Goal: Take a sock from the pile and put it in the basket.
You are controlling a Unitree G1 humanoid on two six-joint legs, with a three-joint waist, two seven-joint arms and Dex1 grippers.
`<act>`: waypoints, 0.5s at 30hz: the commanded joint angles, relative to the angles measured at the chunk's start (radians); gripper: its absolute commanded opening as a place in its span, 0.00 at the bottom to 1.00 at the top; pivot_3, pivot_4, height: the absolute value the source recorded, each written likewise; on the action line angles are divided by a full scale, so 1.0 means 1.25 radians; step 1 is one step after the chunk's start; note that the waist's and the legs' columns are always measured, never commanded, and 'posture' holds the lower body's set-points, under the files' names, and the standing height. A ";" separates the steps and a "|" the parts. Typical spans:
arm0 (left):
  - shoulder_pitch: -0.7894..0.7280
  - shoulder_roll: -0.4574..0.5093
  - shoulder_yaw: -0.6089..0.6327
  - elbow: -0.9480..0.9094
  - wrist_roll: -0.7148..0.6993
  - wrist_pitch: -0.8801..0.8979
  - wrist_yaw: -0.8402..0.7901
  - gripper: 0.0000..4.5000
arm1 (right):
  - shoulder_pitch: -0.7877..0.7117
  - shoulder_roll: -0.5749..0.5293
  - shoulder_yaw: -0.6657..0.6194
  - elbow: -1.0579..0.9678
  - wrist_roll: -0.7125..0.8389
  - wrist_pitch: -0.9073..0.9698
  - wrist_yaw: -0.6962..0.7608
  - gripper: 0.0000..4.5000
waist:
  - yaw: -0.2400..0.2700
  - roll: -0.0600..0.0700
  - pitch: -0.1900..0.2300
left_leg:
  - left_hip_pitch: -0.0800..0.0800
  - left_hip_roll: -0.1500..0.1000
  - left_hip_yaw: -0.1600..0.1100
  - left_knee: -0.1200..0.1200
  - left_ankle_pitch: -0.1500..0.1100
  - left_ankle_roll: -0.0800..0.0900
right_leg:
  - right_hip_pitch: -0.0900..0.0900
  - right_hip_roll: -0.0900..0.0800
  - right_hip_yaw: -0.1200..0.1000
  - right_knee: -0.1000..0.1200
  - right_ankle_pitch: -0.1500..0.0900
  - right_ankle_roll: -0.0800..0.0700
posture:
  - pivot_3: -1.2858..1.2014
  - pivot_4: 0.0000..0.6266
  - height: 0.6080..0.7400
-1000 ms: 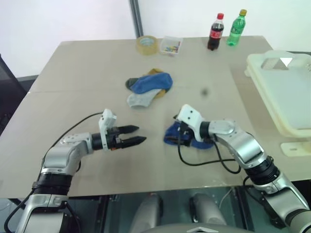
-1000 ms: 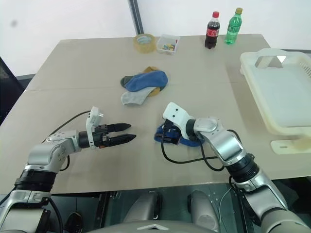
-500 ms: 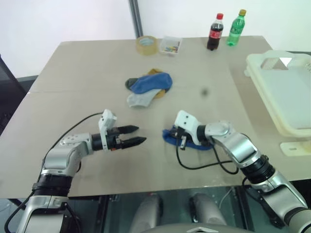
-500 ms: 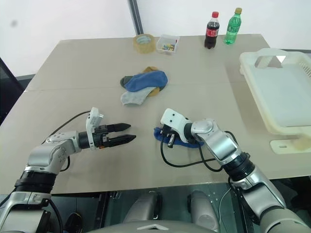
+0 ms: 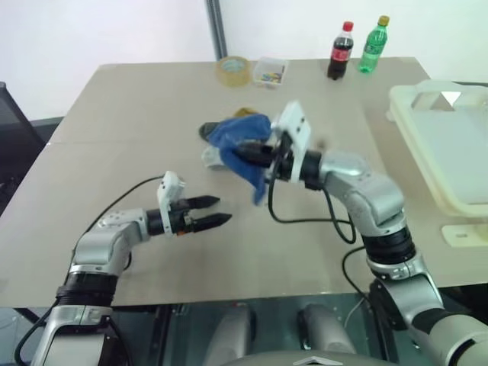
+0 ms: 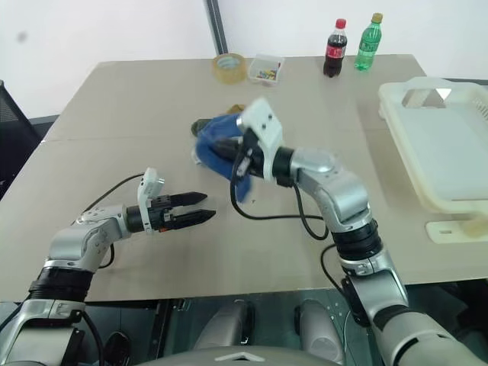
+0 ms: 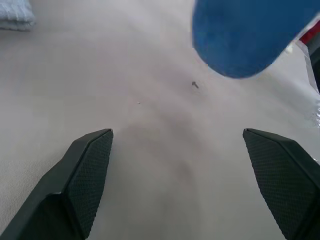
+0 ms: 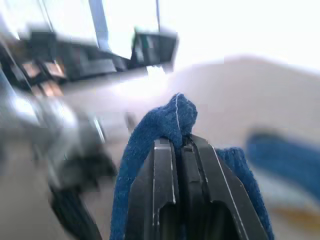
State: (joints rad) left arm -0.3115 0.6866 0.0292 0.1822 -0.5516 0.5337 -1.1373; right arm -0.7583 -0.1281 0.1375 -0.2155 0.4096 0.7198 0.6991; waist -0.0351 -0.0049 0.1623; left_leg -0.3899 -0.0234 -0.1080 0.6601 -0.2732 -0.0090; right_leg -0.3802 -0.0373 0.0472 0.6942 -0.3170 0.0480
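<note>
From the head, you see tape [image 5: 232,70], a clear box [image 5: 269,72] and two bottles [image 5: 340,50] along the table's [image 5: 114,137] far edge, the basket [image 5: 446,145] at right. Your right gripper [image 5: 245,155] is clamped on a blue sock [image 5: 242,162], in the air before the pile [image 5: 229,133]. Your left wrist shows its fingers [image 7: 85,180] wide apart over bare table, sock [image 7: 245,35] ahead. Your right wrist shows fingers [image 8: 165,185] together on the sock.

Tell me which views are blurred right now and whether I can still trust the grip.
Right wrist view: background smeared, but the right pincer reads sharply, shut on the blue sock. Left eye view: the sock and moving arm are slightly blurred; the table and basket stay crisp. Left wrist view: sharp, with the left pincer open over the table.
</note>
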 commanded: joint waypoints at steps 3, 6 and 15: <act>0.009 0.003 -0.006 0.036 0.035 0.004 0.006 1.00 | 0.139 -0.112 -0.075 -0.041 0.000 -0.045 0.006 0.03 | 0.004 -0.001 -0.001 | 0.000 -0.002 -0.001 0.000 0.000 0.000 | 0.001 -0.002 -0.001 -0.002 0.000 0.000 | 0.52 0.24 1.00; 0.013 0.000 -0.008 0.038 0.038 0.002 0.006 1.00 | 0.278 -0.196 -0.072 -0.032 -0.034 -0.108 0.030 0.03 | 0.003 0.001 0.000 | -0.001 -0.002 0.000 0.000 0.000 0.000 | 0.001 -0.002 -0.002 -0.002 0.000 0.000 | 0.52 0.24 1.00; 0.005 -0.010 -0.014 0.052 0.052 -0.004 -0.001 1.00 | 0.445 -0.233 -0.131 -0.037 -0.040 -0.199 -0.009 0.33 | -0.006 0.005 0.002 | 0.005 -0.001 0.003 -0.002 0.002 0.002 | 0.004 0.000 0.001 0.001 0.000 0.000 | 0.52 0.24 1.00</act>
State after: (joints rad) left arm -0.3214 0.6749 0.0316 0.2132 -0.5221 0.5134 -1.1477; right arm -0.1993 -0.4231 0.0198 -0.2015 0.3344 0.4957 0.7084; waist -0.0423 0.0012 0.1644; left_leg -0.3837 -0.0242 -0.1037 0.6576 -0.2710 -0.0065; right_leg -0.3753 -0.0370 0.0483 0.6956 -0.3169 0.0479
